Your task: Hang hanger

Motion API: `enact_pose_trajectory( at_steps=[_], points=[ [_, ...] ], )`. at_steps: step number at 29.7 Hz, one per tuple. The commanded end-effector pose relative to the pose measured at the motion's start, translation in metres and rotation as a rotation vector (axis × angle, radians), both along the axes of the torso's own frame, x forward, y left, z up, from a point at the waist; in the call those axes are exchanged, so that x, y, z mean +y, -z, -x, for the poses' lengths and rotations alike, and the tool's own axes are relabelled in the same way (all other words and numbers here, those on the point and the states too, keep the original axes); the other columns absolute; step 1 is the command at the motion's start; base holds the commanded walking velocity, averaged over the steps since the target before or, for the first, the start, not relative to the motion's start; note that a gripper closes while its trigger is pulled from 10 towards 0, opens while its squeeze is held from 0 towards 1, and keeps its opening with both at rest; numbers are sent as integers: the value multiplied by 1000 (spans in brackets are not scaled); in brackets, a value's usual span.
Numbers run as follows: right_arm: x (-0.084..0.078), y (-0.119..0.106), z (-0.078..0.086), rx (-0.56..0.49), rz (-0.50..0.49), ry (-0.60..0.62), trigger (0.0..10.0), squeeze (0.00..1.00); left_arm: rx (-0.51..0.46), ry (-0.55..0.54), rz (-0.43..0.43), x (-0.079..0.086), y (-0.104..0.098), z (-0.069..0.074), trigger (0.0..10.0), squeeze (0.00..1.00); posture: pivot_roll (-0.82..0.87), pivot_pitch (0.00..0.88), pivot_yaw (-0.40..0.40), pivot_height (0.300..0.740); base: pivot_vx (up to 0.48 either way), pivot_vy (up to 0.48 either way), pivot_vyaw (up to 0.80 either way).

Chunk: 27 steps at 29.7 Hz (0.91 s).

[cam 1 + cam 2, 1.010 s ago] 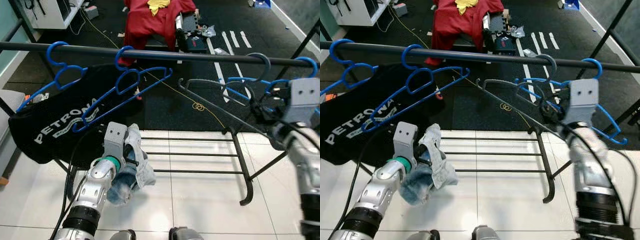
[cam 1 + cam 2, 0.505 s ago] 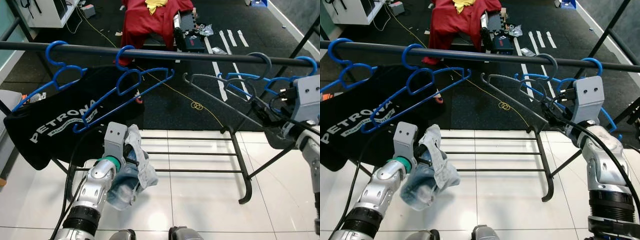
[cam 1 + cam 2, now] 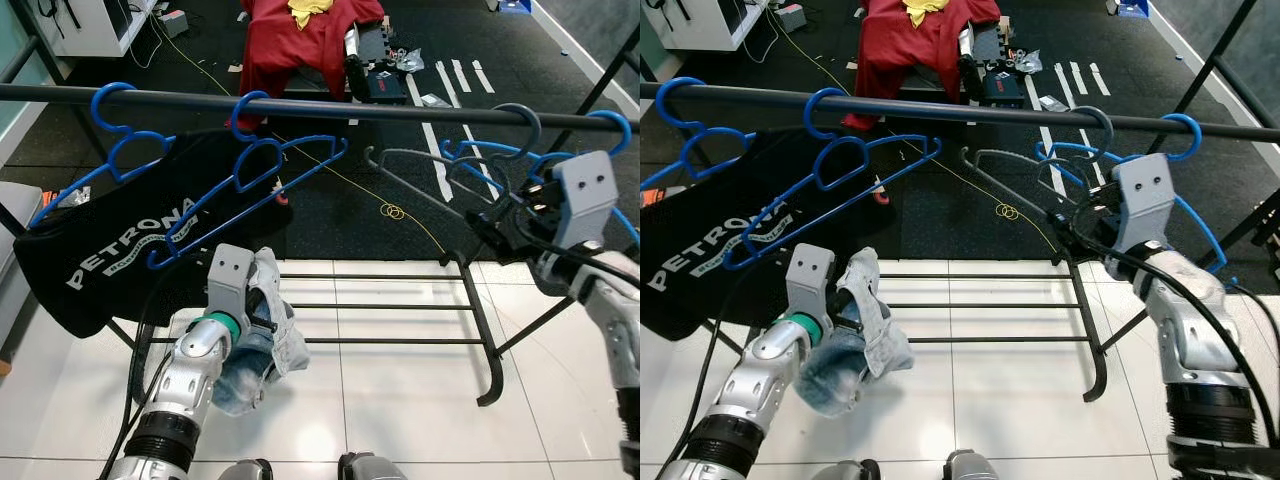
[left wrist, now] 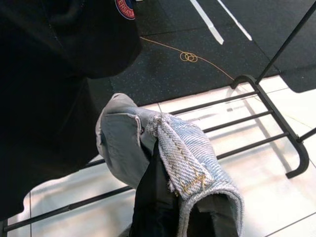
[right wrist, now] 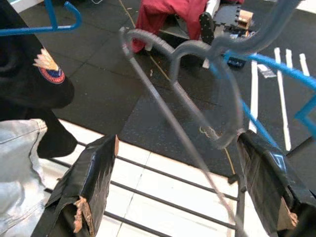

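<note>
1. Grey hanger (image 3: 455, 175) hangs by its hook on the black rail (image 3: 300, 106), between an empty blue hanger (image 3: 250, 175) and another blue hanger (image 3: 560, 160) at the far right. The right gripper (image 3: 497, 222) sits just beside its lower arm. The left gripper (image 3: 268, 325), high over the white tiles, clutches a bundle of denim cloth (image 3: 255, 350).
2. Left wrist view: the denim cloth (image 4: 173, 163) wraps the fingers, clamped on it.
3. Right wrist view: the fingers (image 5: 91, 182) are spread wide, the grey hanger (image 5: 187, 118) between them, untouched.
</note>
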State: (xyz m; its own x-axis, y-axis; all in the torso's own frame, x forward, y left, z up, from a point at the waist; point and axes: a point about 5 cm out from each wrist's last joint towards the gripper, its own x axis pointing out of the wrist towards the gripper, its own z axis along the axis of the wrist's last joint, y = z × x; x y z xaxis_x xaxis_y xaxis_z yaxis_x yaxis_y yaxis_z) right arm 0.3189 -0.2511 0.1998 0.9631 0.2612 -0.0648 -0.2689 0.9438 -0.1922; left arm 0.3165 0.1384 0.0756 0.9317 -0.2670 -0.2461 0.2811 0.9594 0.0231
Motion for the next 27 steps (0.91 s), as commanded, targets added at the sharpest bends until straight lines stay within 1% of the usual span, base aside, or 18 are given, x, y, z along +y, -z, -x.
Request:
enact_pose_trajectory(
  at_steps=[1, 6, 9, 11, 13, 17, 21, 22, 24, 27],
  points=[
    [-1, 2, -3, -7, -1, -14, 10000, 0, -15, 12, -1, -1, -3, 0, 10000, 0, -98, 67, 13, 740, 0, 0, 0],
    [-3, 2, -8, -20, -1, -22, 10000, 0, -15, 12, -2, -1, -3, 0, 10000, 0, -97, 70, 10, 740, 0, 0, 0],
    [-5, -1, -11, -23, 42, -32, 10000, 0, -16, 11, -2, -1, -4, 0, 10000, 0, -94, 75, 6, 740, 0, 0, 0],
    [-1, -8, -11, -36, 72, -61, 10000, 0, -16, 6, -2, 0, -4, 1, 10000, 0, -94, 81, 4, 740, 0, 0, 0],
    [1, -9, -11, -41, 77, -70, 10000, 0, -16, 5, -2, 1, -4, 1, 10000, 0, -94, 82, 5, 740, 0, 0, 0],
    [4, -6, -13, -33, 78, -85, 10000, 0, -12, 8, -6, 1, -4, 1, 10000, 0, -94, 84, 10, 740, 0, 0, 0],
    [5, 5, -23, 24, 52, -130, 10000, 0, -13, 15, -18, 3, -5, -1, 10000, 0, -88, 91, 21, 740, 0, 0, 0],
    [3, 3, -28, 22, 52, -126, 10000, 0, -13, 16, -21, 3, -6, -2, 10000, 0, -88, 92, 23, 740, 0, 0, 0],
    [3, 3, -28, 22, 52, -126, 10000, 0, -13, 16, -21, 3, -6, -2, 10000, 0, -88, 92, 23, 740, 0, 0, 0],
    [1, 0, -34, 11, 56, -112, 10000, 0, -13, 17, -25, 3, -6, -2, 10000, 0, -87, 91, 24, 740, 0, 0, 0]
  ],
)
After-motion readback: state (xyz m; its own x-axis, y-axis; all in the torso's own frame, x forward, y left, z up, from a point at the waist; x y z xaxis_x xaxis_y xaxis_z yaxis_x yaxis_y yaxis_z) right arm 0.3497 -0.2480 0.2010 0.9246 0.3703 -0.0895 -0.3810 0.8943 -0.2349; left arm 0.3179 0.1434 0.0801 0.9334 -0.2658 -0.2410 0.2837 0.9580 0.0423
